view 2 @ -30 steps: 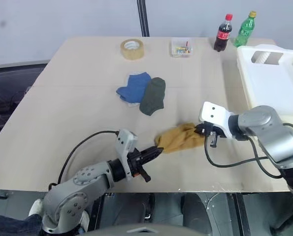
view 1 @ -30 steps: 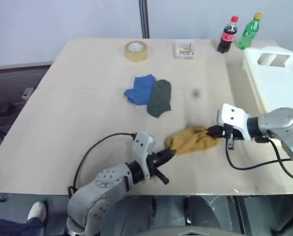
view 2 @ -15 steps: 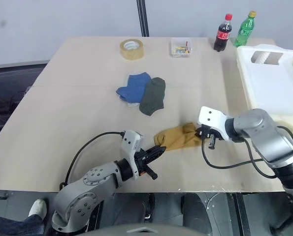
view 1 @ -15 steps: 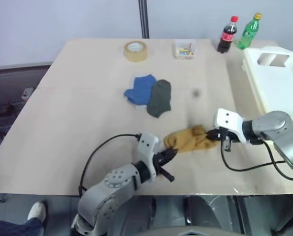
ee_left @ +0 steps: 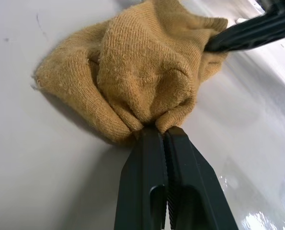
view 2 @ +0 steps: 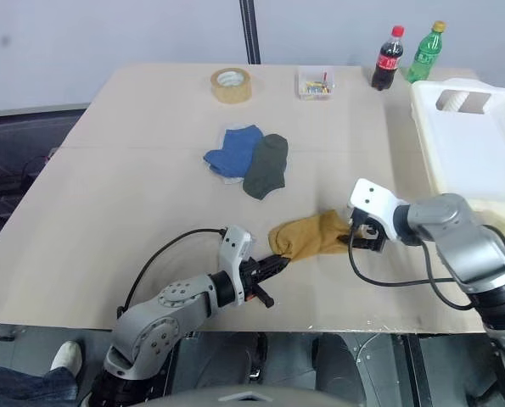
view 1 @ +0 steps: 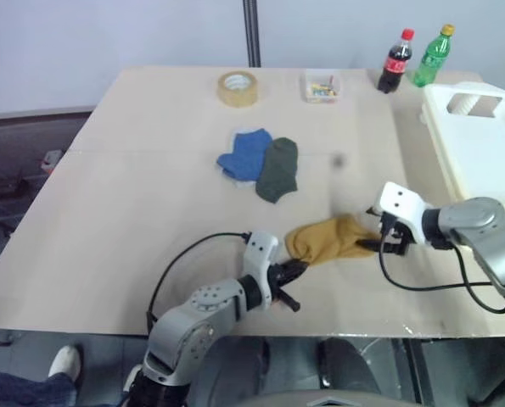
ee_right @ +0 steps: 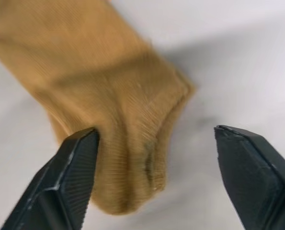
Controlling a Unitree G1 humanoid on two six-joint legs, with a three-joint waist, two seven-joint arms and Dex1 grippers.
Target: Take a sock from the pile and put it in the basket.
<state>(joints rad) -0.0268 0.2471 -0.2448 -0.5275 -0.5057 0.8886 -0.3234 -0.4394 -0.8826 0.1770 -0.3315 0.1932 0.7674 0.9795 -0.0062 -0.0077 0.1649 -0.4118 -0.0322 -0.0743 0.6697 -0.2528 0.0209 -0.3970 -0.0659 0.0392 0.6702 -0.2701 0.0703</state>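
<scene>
My left gripper (ee_left: 162,132) was clamped on one end of the crumpled mustard-yellow knit sock (view 1: 327,239), which lay on the pale wooden table (view 1: 142,203) near its front edge. My right gripper (ee_right: 154,143) stood spread wide over the other end. I could read no writing on the sock. The big white plastic laundry basket (view 1: 481,140) sat far right.

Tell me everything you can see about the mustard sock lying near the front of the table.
The mustard sock is a ribbed knit ankle sock, crumpled and bunched, lying on the table apart from the blue and grey socks. The left hand is shut on a fold at its near end. The right hand stands open around the other end, one finger against the fabric.
</scene>
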